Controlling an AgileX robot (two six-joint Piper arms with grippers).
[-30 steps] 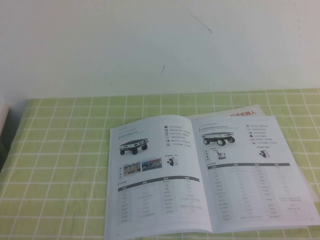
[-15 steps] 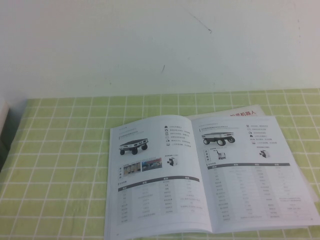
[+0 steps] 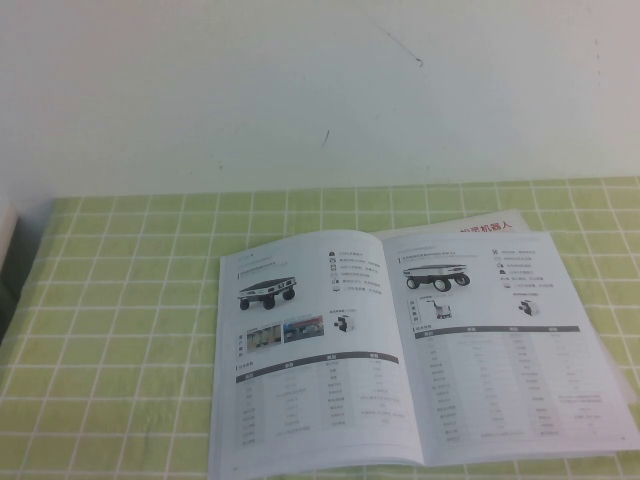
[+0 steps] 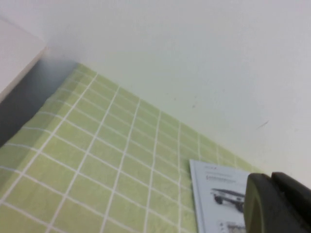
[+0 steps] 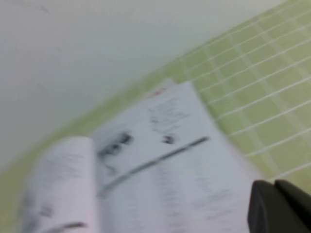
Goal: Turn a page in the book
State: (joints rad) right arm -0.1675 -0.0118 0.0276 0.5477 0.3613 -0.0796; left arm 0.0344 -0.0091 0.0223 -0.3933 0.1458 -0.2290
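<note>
The book lies open and flat on the green checked tablecloth, near the table's front edge. Its right-hand page shows a four-wheeled cart photo, icons and a grey-headed table. Neither arm shows in the high view. In the left wrist view my left gripper is shut and empty, hovering on the near side of the book. In the right wrist view my right gripper is shut with nothing in it, just off the outer edge of the right-hand page, above the cloth.
A white leaflet with a red heading sticks out from under the book's far right corner. A white wall closes the far side. A pale boxy object stands at the table's left edge.
</note>
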